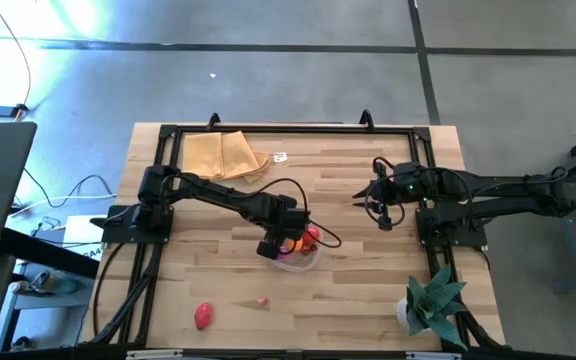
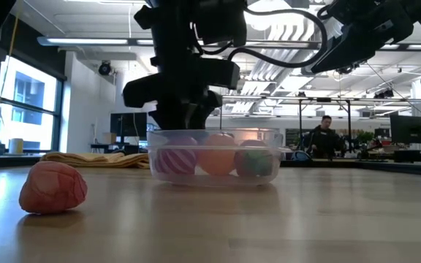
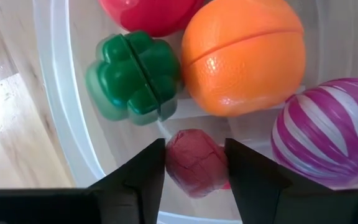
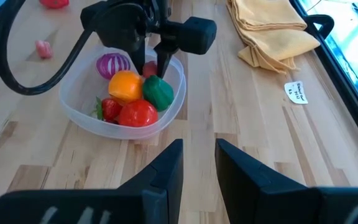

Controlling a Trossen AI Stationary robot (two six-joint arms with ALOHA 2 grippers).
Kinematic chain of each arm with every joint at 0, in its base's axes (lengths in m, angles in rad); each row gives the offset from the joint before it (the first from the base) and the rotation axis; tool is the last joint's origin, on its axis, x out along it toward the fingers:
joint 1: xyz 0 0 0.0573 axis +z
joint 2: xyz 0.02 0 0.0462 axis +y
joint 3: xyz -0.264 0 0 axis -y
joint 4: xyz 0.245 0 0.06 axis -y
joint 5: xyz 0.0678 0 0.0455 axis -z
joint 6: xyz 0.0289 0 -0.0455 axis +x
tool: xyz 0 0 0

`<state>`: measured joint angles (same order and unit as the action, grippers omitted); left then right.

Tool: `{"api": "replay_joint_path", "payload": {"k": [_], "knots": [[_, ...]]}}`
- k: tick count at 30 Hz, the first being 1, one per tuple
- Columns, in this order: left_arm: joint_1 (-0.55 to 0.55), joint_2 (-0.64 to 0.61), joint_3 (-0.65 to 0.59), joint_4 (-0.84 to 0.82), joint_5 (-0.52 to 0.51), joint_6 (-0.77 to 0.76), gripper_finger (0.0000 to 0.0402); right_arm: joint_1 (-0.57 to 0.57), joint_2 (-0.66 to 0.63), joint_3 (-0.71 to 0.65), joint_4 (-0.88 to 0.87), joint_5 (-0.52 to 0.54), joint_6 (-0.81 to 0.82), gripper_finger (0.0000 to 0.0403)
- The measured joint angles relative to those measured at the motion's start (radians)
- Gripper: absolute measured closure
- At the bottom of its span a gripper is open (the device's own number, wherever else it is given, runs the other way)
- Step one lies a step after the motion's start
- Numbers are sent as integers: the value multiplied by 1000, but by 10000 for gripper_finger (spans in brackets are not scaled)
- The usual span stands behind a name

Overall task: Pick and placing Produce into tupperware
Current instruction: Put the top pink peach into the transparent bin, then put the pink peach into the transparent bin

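Observation:
The clear round tupperware (image 1: 304, 264) stands near the table's middle. It holds an orange (image 3: 241, 56), a green pepper (image 3: 135, 78), a magenta striped piece (image 3: 328, 134), a red tomato (image 4: 137, 114) and a strawberry (image 4: 109, 109). My left gripper (image 3: 196, 146) reaches down into the tub with a small dark-red wrinkled piece (image 3: 194, 165) between its fingers. A red piece (image 1: 204, 316) and a small pink piece (image 1: 262, 302) lie on the table near its front edge. My right gripper (image 4: 199, 146) hangs above the table's right part, narrowly open and holding nothing. My left gripper has the small dark-red piece between its two fingertips, one on each of its sides (image 3: 169, 158). The fingers (image 4: 146, 59) come from above, pointing down inside the tub's wall. Whether the piece rests on the tub's floor I cannot tell.
A tan folded cloth (image 1: 225, 155) and a white tag (image 1: 281, 157) lie at the far edge. A spiky green potted plant (image 1: 433, 300) stands at the near right corner. A black frame (image 1: 168, 135) borders the table. A person (image 2: 326, 136) sits far behind in the room.

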<state>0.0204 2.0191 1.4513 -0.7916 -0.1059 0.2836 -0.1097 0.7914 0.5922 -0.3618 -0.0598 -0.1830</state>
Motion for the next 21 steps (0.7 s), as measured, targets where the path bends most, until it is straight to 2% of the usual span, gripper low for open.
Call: {"api": "replay_joint_path", "payload": {"k": [12,21], "knots": [[0,0,6,-10,-2,35,228,0,0,0,0,0,0,320],[-1,-1,202,-237,-26,44,228,0,0,0,0,0,0,320]]}}
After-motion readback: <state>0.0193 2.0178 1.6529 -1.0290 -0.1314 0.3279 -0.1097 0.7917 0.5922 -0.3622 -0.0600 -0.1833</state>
